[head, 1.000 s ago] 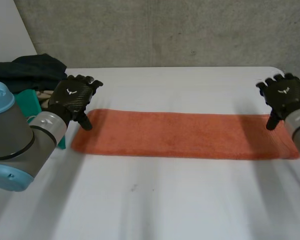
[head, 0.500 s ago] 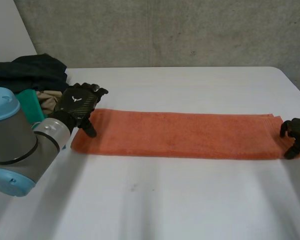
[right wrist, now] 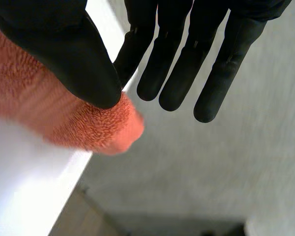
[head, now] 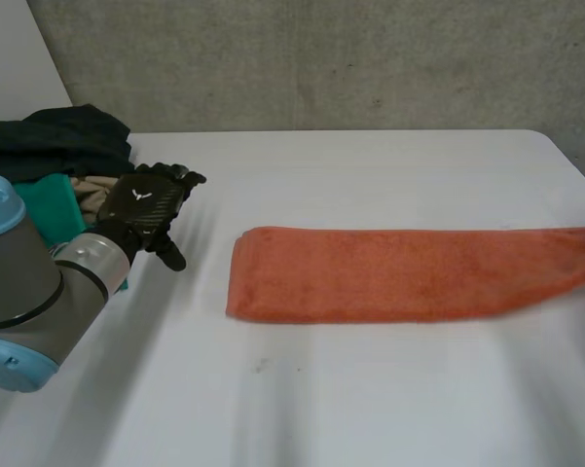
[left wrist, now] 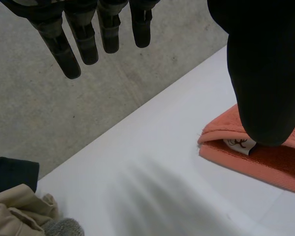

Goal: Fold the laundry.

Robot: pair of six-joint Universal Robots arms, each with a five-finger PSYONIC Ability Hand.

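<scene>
Towel (head: 399,274), orange and folded to a long narrow strip, lies across the white table (head: 370,399), its left end near the middle and its right end past the table's right edge. Left arm (head: 19,292) comes in at the near left. Behind it, at the table's left edge, is a pile (head: 54,146) of dark, teal and beige clothes.

The left hand (head: 148,199) is over bare table between the pile and the towel's left end, apart from both. Its fingers (left wrist: 81,39) are straight and wide from the thumb (left wrist: 265,73), and they hold nothing. In the left wrist view the towel's folded end shows beside the thumb, with a small white label (left wrist: 238,143) between the layers.

The right hand (right wrist: 64,44) is at the towel's right end, beyond the table edge. Its thumb presses on the cloth and the nearest finger meets it from the other side, so the end is pinched; the other fingers (right wrist: 176,73) are straight and close together
</scene>
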